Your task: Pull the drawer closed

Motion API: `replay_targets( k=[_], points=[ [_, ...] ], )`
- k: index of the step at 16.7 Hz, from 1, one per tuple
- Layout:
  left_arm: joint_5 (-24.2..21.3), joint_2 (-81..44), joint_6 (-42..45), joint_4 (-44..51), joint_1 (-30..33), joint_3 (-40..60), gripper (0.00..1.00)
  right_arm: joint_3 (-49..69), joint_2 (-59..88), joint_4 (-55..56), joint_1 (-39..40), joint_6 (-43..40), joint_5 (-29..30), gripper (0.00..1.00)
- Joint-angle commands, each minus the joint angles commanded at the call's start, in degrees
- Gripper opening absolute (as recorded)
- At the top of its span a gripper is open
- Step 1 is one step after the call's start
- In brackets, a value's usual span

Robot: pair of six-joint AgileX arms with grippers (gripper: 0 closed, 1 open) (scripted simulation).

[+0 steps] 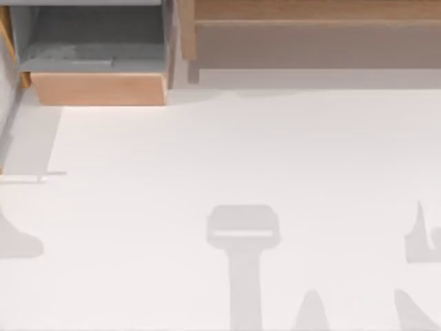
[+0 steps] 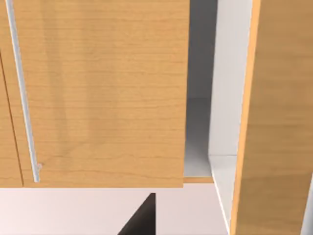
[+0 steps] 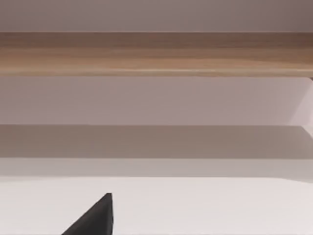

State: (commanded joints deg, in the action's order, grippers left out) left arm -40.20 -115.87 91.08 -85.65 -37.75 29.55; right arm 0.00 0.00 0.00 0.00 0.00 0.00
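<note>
The drawer [image 1: 100, 88] stands pulled out at the table's far left in the top view. Its light tan front panel faces the table and its grey floor [image 1: 96, 43] lies open to view. In the left wrist view a tan wood panel [image 2: 98, 93] with a thin silver bar handle [image 2: 22, 93] is close ahead, and beside it a gap opens onto a grey inside [image 2: 198, 132]. A dark tip of my left gripper [image 2: 142, 220] shows short of that panel. A dark tip of my right gripper [image 3: 93, 218] shows over the white table, facing the shelf unit.
A wide wooden shelf unit [image 1: 310, 41] with a grey-brown face runs along the far edge to the right of the drawer, and its wood edge [image 3: 156, 54] crosses the right wrist view. Arm shadows fall on the white table [image 1: 207, 152] near its front edge.
</note>
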Motion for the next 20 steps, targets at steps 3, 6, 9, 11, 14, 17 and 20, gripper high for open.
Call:
replay_targets(
  k=[3, 6, 9, 11, 14, 17, 20],
  points=[
    [0.0, 0.0, 0.0, 0.0, 0.0, 0.0, 0.32, 0.0, 0.0, 0.0, 0.0, 0.0, 0.0, 1.0],
    [0.0, 0.0, 0.0, 0.0, 0.0, 0.0, 0.1, 0.0, 0.0, 0.0, 0.0, 0.0, 0.0, 1.0],
    [0.0, 0.0, 0.0, 0.0, 0.0, 0.0, 0.0, 0.0, 0.0, 0.0, 0.0, 0.0, 0.0, 1.0],
    [0.0, 0.0, 0.0, 0.0, 0.0, 0.0, 0.0, 0.0, 0.0, 0.0, 0.0, 0.0, 0.0, 1.0],
    [0.0, 0.0, 0.0, 0.0, 0.0, 0.0, 0.0, 0.0, 0.0, 0.0, 0.0, 0.0, 0.0, 1.0],
    [0.1, -0.7, -0.2, 0.7, 0.0, 0.1, 0.0, 0.0, 0.0, 0.0, 0.0, 0.0, 0.0, 1.0],
    [2.2, -2.6, -0.4, 3.0, 2.1, 3.8, 0.0, 0.0, 0.0, 0.0, 0.0, 0.0, 0.0, 1.0]
  ],
)
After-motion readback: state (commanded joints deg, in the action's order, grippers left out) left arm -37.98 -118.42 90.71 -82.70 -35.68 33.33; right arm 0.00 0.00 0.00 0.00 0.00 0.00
